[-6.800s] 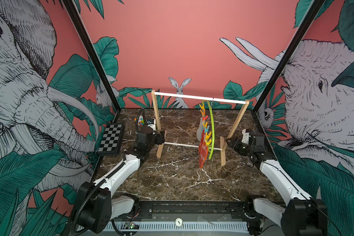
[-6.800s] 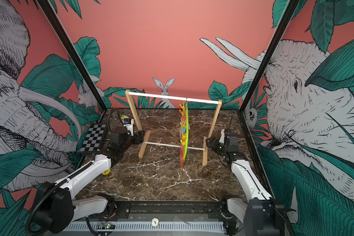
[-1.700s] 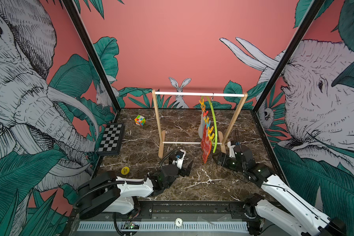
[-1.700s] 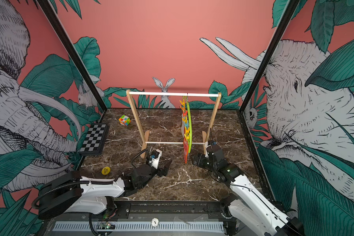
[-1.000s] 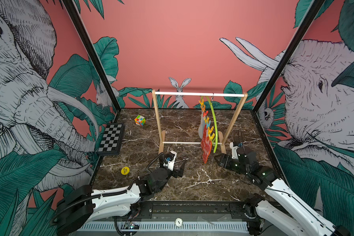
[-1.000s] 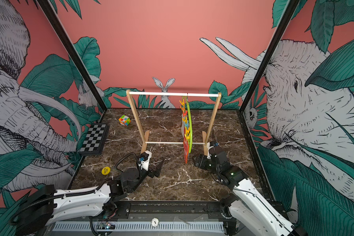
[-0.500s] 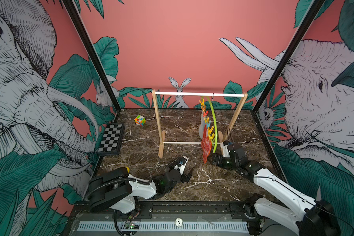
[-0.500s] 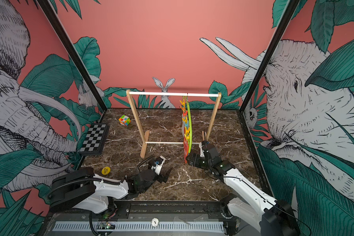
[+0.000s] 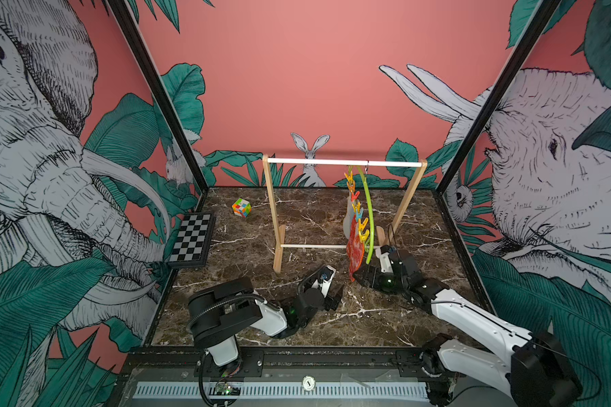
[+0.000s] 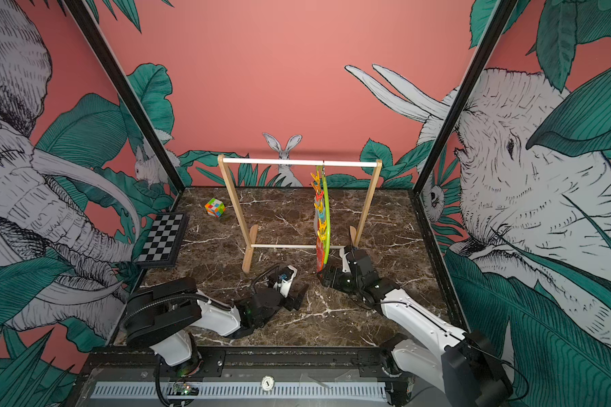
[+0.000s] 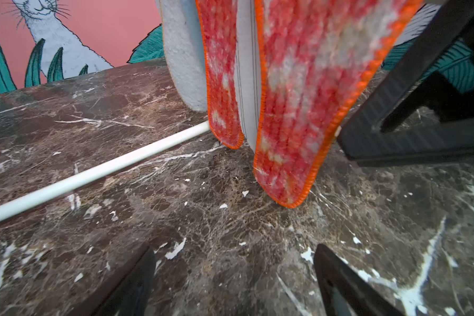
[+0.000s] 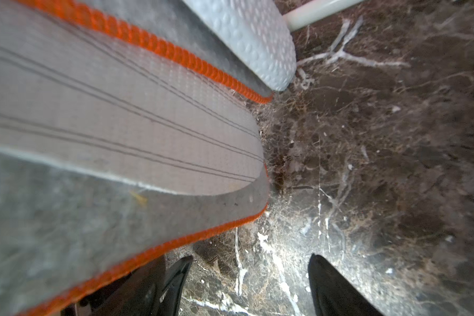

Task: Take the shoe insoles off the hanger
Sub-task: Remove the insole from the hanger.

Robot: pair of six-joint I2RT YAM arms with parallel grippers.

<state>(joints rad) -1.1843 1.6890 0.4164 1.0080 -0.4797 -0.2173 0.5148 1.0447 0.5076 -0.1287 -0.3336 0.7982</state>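
In both top views the shoe insoles (image 9: 354, 252) hang clipped to the hanger (image 9: 370, 218), right of centre. A near-rail badge (image 9: 308, 383) reads "1".

Left wrist: my left gripper (image 11: 233, 247) stands wide, empty, near the insoles.

Right wrist: my right gripper (image 12: 250, 257) is also spread wide, just beside them.

Insoles (image 10: 320, 255) on lime hanger (image 10: 326, 211) (on wooden rack (image 10: 235, 218)); left gripper (image 10: 298, 294), right gripper (image 10: 323, 276) alongside
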